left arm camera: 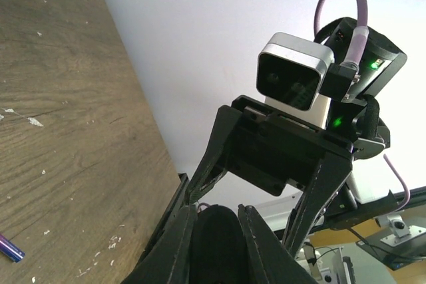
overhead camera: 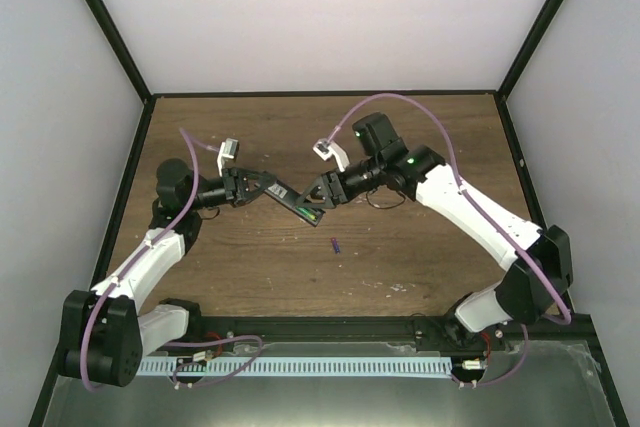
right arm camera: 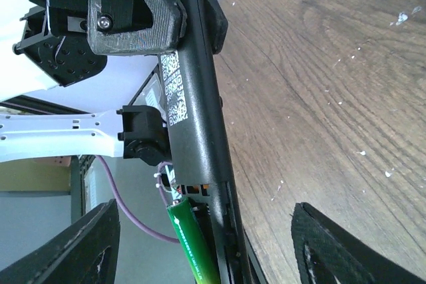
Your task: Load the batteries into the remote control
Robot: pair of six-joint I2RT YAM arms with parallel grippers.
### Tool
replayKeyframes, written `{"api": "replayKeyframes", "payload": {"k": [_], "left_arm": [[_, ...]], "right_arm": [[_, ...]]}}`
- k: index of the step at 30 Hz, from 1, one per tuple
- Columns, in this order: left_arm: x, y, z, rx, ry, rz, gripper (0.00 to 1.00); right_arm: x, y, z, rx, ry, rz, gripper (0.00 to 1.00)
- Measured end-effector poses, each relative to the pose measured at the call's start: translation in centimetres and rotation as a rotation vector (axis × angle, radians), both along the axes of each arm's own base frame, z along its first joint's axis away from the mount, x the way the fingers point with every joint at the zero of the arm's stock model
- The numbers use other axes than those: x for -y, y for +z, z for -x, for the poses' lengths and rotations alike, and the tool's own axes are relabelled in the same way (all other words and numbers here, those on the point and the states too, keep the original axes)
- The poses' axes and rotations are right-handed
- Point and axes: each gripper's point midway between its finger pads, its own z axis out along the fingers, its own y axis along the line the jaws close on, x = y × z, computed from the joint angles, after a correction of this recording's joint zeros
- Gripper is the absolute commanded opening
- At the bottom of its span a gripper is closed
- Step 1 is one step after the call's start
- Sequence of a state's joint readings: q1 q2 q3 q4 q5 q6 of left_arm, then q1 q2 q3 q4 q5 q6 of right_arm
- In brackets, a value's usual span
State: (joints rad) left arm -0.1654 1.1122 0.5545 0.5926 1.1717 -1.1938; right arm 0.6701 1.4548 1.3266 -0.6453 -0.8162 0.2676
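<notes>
Your left gripper (overhead camera: 272,190) is clamped shut on one end of the remote control (overhead camera: 298,207). From the left wrist view its fingers (left arm camera: 178,247) press against both sides of the black body.

The remote is a slim black bar held over the middle of the wooden table (overhead camera: 420,147), slanting from the left gripper towards the right one. In the right wrist view you are looking at its back, which has a strip of white printed code squares running along it. The battery bay at the free end is uncovered.

The green battery (right arm camera: 192,251) lies lengthwise in that bay, glossy, with its tip beside a small metal contact.

Your right gripper (overhead camera: 318,197) is just at the remote's free end. Its fingers (right arm camera: 80,251) are spread wide on either side of the bar, touching nothing and holding nothing.

The purple-blue battery (overhead camera: 335,244) lies loose on the table, a little nearer the arm bases than the remote and apart from both grippers.
</notes>
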Motion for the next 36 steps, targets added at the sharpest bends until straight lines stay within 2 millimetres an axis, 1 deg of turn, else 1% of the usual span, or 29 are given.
{"api": "replayKeyframes", "payload": {"k": [10, 17, 21, 36], "left_arm": [[0.0, 0.0, 0.0, 0.017, -0.001, -0.005, 0.00], [0.0, 0.0, 0.0, 0.022, -0.001, -0.006, 0.00], [0.0, -0.1, 0.0, 0.023, -0.003, -0.007, 0.00], [0.1, -0.3, -0.2, 0.016, -0.004, -0.010, 0.00]], "right_arm": [[-0.5, -0.5, 0.4, -0.064, 0.028, -0.009, 0.47], [-1.0, 0.1, 0.1, -0.071, 0.042, -0.026, 0.41], [-1.3, 0.4, -0.1, -0.071, 0.049, -0.031, 0.40], [-1.1, -0.3, 0.2, -0.091, 0.062, -0.011, 0.39]]}}
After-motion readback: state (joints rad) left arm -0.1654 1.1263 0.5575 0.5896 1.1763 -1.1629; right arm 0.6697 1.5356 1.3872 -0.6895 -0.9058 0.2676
